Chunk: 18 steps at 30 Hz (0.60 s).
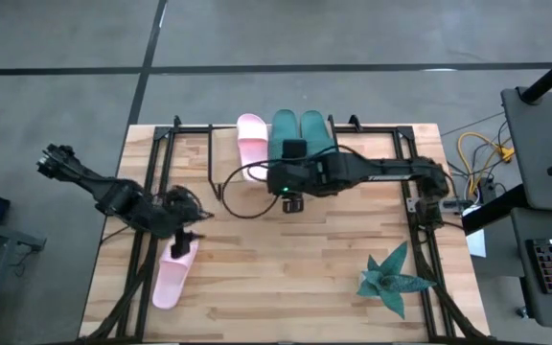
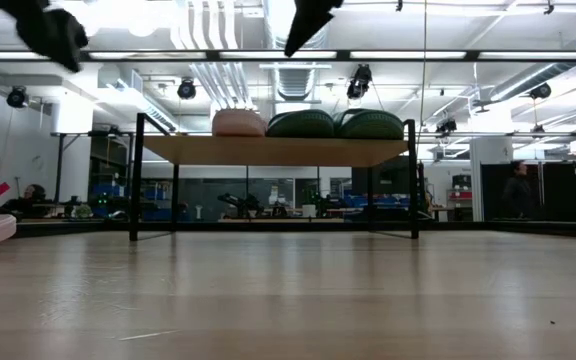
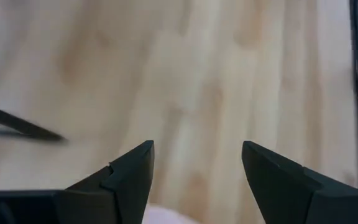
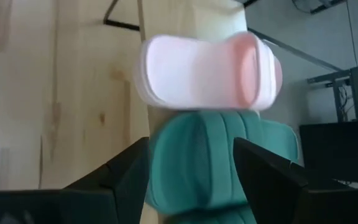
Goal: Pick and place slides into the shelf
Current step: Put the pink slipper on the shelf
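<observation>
A light wooden bench (image 1: pixel 305 259) carries a low shelf (image 2: pixel 268 151) with a pale board top and thin black legs at its far edge. On the shelf lie one pale pink slide (image 1: pixel 252 144) and, just beside it, two dark teal slides (image 1: pixel 300 134) side by side. A second pink slide (image 1: pixel 173 274) lies on the bench near its left front. A spiky teal plant (image 1: pixel 391 280) lies on the bench at right front.

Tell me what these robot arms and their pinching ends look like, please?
Both arms are dark, nearly black, built of jointed segments. The right arm has a small green light glowing near its wrist and a black cable looping off over the table. The left arm looks knobbly, with exposed joints. Each tool ends in two dark, wedge-shaped fingers tapering to points, seen on the left tool and right tool.
</observation>
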### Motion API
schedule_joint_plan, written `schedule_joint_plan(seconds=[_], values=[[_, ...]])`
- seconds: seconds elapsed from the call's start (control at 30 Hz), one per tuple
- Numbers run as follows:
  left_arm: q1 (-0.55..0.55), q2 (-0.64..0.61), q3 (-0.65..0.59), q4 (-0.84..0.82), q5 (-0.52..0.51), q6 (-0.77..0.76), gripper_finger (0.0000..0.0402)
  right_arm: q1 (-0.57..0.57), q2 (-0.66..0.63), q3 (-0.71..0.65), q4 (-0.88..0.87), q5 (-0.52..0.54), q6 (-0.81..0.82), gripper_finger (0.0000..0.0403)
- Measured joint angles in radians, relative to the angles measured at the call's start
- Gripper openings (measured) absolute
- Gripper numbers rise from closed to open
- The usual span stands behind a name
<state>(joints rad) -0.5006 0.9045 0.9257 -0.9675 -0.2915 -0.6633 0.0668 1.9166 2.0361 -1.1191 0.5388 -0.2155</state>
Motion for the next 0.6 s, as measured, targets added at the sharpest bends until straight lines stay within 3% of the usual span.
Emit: schedule_joint_plan(seconds=[0.2, 0.37, 0.6], values=[[-0.045, 0.185, 0.005, -0.112, 0.177, -0.212, 0.0228, 0.008, -0.112, -0.123, 0.021, 0.001, 0.021, 0.0219], [-0.114, 0.33, 0.038, -0.21, 0.186, -0.332, 0.0228, 0.008, -0.213, -0.26, 0.117, 0.003, 0.018, 0.0219], [-0.215, 0.476, 0.122, -0.218, 0.186, -0.483, 0.0228, 0.007, -0.345, -0.454, 0.265, 0.004, -0.005, 0.0219]])
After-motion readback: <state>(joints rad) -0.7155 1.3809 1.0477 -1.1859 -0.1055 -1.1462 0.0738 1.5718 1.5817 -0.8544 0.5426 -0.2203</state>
